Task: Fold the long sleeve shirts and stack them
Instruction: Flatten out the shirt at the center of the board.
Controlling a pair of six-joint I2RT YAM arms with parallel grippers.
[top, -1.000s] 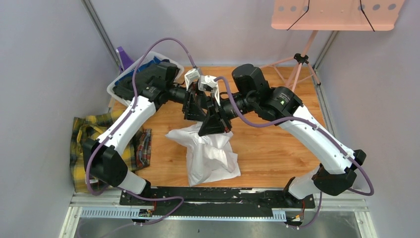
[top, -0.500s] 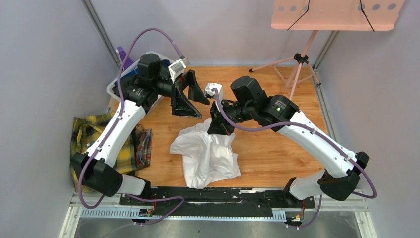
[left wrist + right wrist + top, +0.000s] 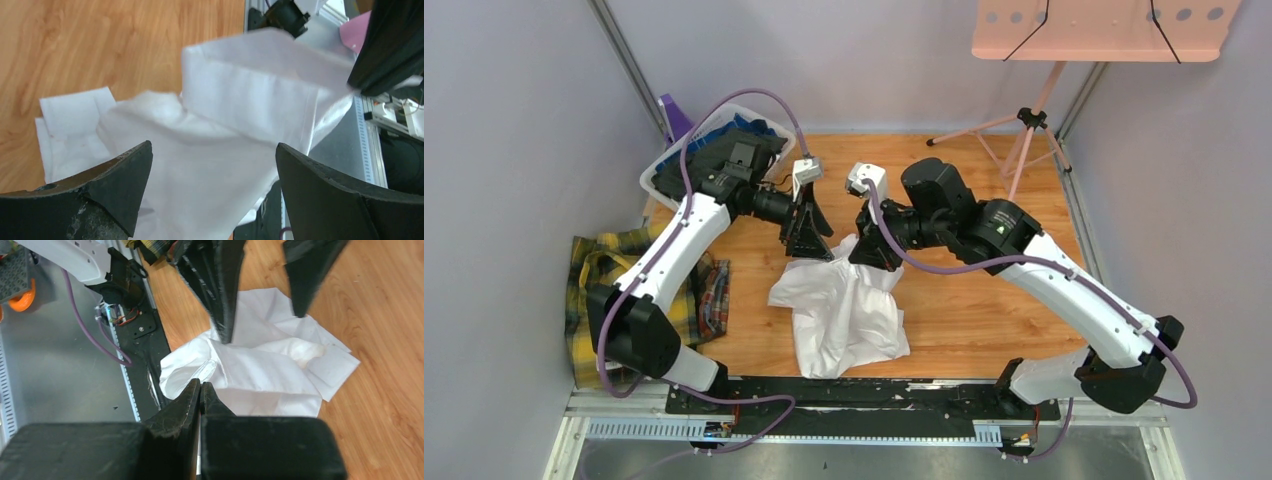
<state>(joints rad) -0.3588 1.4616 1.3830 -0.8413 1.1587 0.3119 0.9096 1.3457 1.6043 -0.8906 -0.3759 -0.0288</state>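
The right fingers (image 3: 200, 390) are pressed together and clamped on a raised fold of the white shirt (image 3: 272, 372). In the top view these fingers (image 3: 871, 256) hold the upper edge of the garment (image 3: 844, 318) clear of the wood, so the cloth hangs from the grip as a peaked tent. The left fingers (image 3: 131, 162) stand wide apart. The wrist view shows crumpled white cloth (image 3: 225, 170) lying in the gap between them, and neither finger is closed on it. From above, the left fingers (image 3: 808, 238) point down at the upper left corner of the white shirt, just beside the right fingers. The rest of the white shirt lies bunched on the tabletop (image 3: 994, 300) in front of the arm bases, with its lower portion spread toward the near edge and one flat folded section lying to the left. The plaid flannel shirt (image 3: 596, 300), in yellow and dark green, lies rumpled at the left edge of the tabletop, partly draped over that edge and partly under the left arm, well apart from the white shirt. A white plastic bin (image 3: 660, 170) holding dark cloth sits at the far left corner. A pink tripod stand (image 3: 1030, 118) stands at the far right corner, carrying a perforated pink panel (image 3: 1104, 28).
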